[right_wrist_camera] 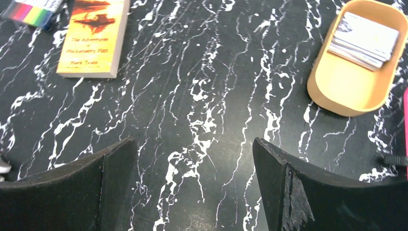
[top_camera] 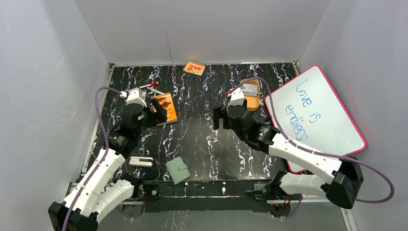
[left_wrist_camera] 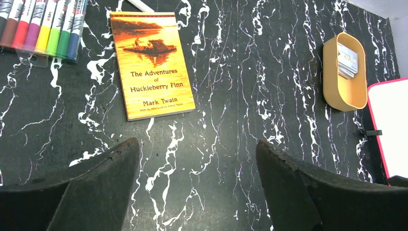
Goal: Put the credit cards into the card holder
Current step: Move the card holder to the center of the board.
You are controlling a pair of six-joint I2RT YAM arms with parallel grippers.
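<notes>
Both extended forward over table, left gripper wide open, empty, right gripper wide open, empty

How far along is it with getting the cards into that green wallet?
Nothing looks done yet. The cards sit stacked in the tan tray, and the green card holder lies shut near the arms. Nothing is in hand: the left pincer and right pincer are open and empty. Every card is left to move.

Book titled "The Adventures of Huckleberry Finn", "Mark Twain", whiteboard handwritten "Love is endless"
</notes>
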